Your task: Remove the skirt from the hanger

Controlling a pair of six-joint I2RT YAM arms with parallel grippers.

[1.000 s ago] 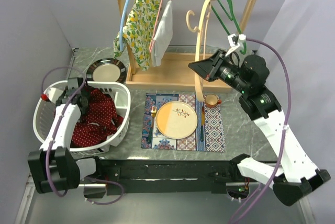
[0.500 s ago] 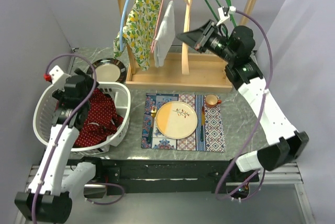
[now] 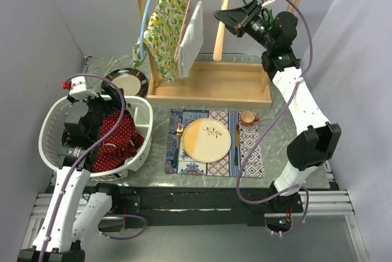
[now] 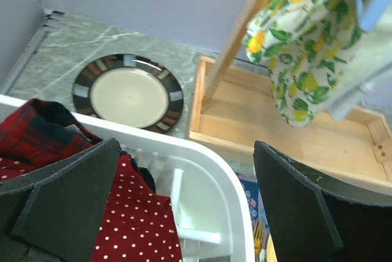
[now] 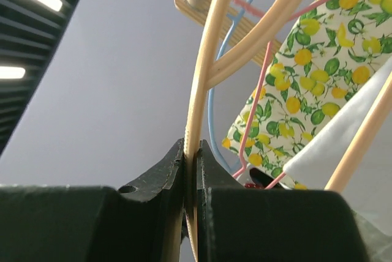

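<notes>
nearest the arm bases, lower left of the top view: a white slatted plastic laundry basket (image 3: 146, 110) holds the red white-dotted fabric skirt (image 3: 116, 142). it is heaped loose, with a plaid piece at its far-left edge. the skirt lies wholly inside the basket, on no hanger. the left gripper (image 4: 187, 152) hangs just above it, jaws spread wide, nothing between them.

judgement: the skirt is light, soft and limp. it will sag and bunch rather than slip, and it cannot break. the best hold is a pinch on a raised fold or the waistband, clear of the basket slats.

mid frame: a patterned rectangular placemat (image 3: 251, 149) carries a cream round plate with a sprig motif (image 3: 207, 139). a small orange cup (image 3: 247, 117) sits at its far right corner. beyond the basket, a glossy round plate with a dark striped rim (image 4: 128, 93) rests on the grey-green marbled table (image 4: 67, 48).

far, top of frame: a light wooden clothes rack (image 3: 208, 84) carries a lemon-print cloth (image 3: 162, 23) on a blue hanger. the right gripper (image 5: 190, 152) is pinched narrow on the smooth, curved pale wooden hanger (image 5: 205, 60). that hanger is bare and sits up by the rail. whether its hook is seated there cannot be told.

judgement: the hanger does not look removed.
</notes>
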